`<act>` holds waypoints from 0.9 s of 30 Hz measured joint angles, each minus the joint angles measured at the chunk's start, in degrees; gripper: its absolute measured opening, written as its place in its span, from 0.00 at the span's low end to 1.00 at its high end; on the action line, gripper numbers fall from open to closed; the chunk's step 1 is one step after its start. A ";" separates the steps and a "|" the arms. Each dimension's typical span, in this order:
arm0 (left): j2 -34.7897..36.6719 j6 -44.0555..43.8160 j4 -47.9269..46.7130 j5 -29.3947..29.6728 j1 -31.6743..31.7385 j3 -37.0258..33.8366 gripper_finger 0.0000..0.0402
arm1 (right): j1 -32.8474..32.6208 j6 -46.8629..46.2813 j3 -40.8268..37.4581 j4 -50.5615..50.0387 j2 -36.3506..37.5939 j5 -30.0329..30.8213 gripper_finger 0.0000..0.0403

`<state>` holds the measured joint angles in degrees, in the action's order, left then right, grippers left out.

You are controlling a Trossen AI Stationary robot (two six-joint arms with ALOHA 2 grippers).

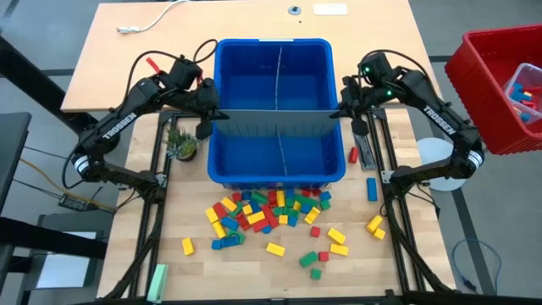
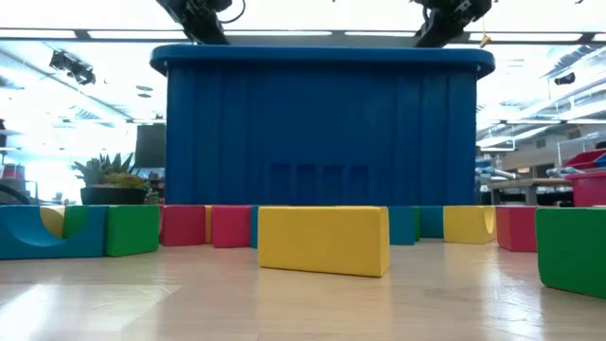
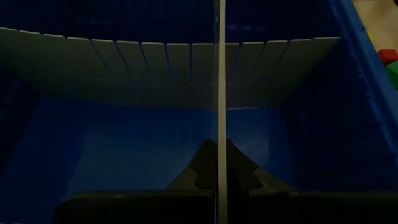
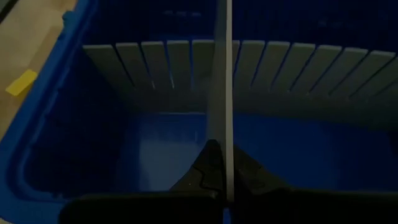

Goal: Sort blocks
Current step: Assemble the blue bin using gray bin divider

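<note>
Taking the blue bin (image 1: 275, 165) as the landmark, the blocks (image 1: 267, 212) lie in a loose heap on the wooden table (image 1: 110, 68) just before the bin's near wall, red, yellow, green and blue mixed together, with stragglers spreading nearer still and off to the right; one blue brick (image 1: 371, 188) lies apart beside the bin's right near corner, and a pale green bar (image 1: 157, 281) rests far out toward the table's near left edge. In the low view a yellow brick (image 2: 323, 240) lies close, with a row of coloured bricks behind it along the foot of the bin's wall (image 2: 322, 142). A small potted plant (image 1: 181, 144) stands just left of the bin. Inside the bin, grey ridged panels (image 1: 275, 124) cross to make four compartments, none showing a brick. The left gripper (image 1: 212, 108) sits at the bin's left rim where the crosswise panel ends, its fingers (image 3: 202, 168) pinched narrow on that panel's thin edge (image 3: 219, 93). The right gripper (image 1: 343, 108) sits at the bin's right rim at the panel's other end, fingers (image 4: 208, 165) likewise clamped on the panel edge (image 4: 222, 81). Beyond the bin the table carries a white cable (image 1: 152, 21), and a red bin (image 1: 491, 80) with bricks stands well to the right.
</note>
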<state>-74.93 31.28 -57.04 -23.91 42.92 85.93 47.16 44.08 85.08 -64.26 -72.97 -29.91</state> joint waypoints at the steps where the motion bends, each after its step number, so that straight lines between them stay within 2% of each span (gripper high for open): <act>1: -0.02 0.01 0.04 0.03 0.00 -0.03 0.03 | 0.00 0.01 -0.43 0.09 0.00 0.25 0.00; 12: -5.12 -0.73 1.16 -1.68 -2.97 0.02 0.03 | 0.13 -0.29 -1.34 -0.31 0.18 5.52 0.00; 27: -8.66 -1.59 0.46 -0.82 -4.02 0.26 0.03 | 0.11 -3.56 -1.34 -0.73 0.00 8.07 0.00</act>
<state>-83.59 29.69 -56.58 -24.73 38.90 86.19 47.27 40.52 83.74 -64.99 -72.97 -21.85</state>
